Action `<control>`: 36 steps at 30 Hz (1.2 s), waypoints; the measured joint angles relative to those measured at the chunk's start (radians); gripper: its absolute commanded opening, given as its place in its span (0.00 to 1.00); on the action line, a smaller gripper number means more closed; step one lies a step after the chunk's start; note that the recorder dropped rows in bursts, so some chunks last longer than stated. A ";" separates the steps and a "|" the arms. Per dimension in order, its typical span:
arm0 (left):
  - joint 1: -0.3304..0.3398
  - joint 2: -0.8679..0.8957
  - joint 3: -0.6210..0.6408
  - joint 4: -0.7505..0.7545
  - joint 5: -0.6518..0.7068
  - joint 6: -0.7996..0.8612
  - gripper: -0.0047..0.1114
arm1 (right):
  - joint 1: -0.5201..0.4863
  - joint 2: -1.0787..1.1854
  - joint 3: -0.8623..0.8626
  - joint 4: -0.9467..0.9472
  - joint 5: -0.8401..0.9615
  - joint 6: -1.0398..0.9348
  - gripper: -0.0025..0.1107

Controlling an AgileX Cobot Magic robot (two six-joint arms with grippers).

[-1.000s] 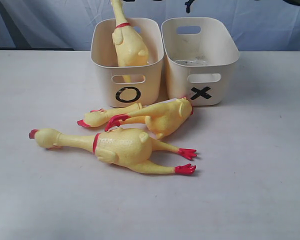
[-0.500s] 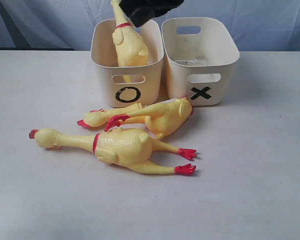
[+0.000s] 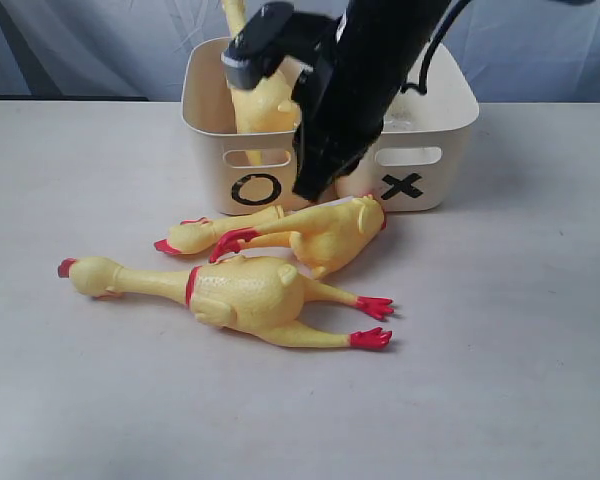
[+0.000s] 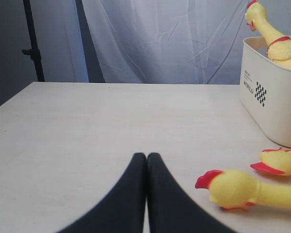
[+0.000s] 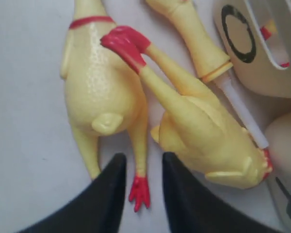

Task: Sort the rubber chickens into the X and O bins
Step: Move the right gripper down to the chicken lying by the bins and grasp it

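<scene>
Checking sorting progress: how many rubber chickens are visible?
4. An upright chicken in the O bin; a large chicken nearest the camera; behind it, a left chicken and right chicken. The right arm may hide more.

Pale table (image 3: 520, 380) bears two bins (image 3: 208, 150) and three rubber chickens (image 3: 245, 295)

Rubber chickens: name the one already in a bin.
The chicken standing in the O bin; the other chickens lie on the table before it.

My left tool (image 4: 146, 156) has its fingers pressed together. My right arm (image 3: 365, 70) slants steeply down; my right tool (image 5: 143, 159) shows a narrow gap between its fingers.
</scene>
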 measured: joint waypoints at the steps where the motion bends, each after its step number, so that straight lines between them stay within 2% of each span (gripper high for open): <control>1: 0.000 0.000 0.000 0.000 0.000 0.000 0.04 | 0.016 0.000 0.024 -0.033 -0.026 -0.008 0.61; 2: 0.000 0.000 0.000 0.000 0.000 0.000 0.04 | 0.029 0.000 0.045 -0.060 -0.056 -0.018 0.67; 4: 0.000 0.000 0.000 0.000 0.000 0.000 0.04 | 0.047 0.000 0.080 -0.092 -0.121 -0.029 0.67; 10: 0.000 0.000 0.000 0.000 0.000 0.000 0.04 | 0.087 0.005 0.137 -0.164 -0.318 -0.042 0.54; 29: 0.000 0.000 0.000 0.000 0.000 0.000 0.04 | 0.104 0.171 0.145 -0.245 -0.452 -0.085 0.52; 32: 0.000 0.000 0.000 0.000 0.000 0.000 0.04 | 0.104 0.185 0.145 -0.245 -0.462 -0.088 0.39; 36: 0.000 0.000 0.000 0.000 0.000 0.000 0.04 | 0.104 0.196 0.145 -0.248 -0.468 -0.090 0.12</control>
